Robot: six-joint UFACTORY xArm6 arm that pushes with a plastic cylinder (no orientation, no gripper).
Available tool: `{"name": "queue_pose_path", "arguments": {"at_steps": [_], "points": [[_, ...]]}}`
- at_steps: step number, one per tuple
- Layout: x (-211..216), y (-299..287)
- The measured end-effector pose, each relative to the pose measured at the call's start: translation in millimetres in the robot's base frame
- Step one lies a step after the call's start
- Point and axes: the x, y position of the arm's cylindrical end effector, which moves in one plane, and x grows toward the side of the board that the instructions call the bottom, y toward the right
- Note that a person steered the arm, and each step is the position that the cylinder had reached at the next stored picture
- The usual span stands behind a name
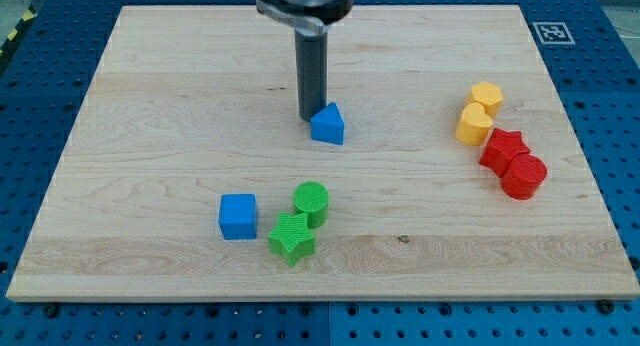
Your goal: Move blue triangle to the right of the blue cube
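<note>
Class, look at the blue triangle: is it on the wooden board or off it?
On the board. The blue triangle rests on the wooden board near its middle top, with my tip at its left edge.

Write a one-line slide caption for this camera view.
My tip touches the blue triangle from the view's upper left; the blue cube sits nearer the bottom, beside the green star.

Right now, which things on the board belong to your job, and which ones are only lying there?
For the job:
- blue triangle, with my tip touching its left side in the view
- blue cube, lower left of it

Only lying there:
- green cylinder and green star, just right of the cube
- two yellow blocks
- red star, red cylinder
</note>
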Motion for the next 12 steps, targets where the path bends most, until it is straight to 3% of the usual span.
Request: {"name": "queue_pose_path", "arguments": {"at_steps": [2,3,4,5,6,7,9,11,12], "points": [[-37.7,35.7],[-13.3,71.3],[27.0,48.9],[49.8,-20.6],[50.1,-21.4],[34.2,30.8],[1.1,16.1],[72.6,9.8],[42.3,23.0]]}}
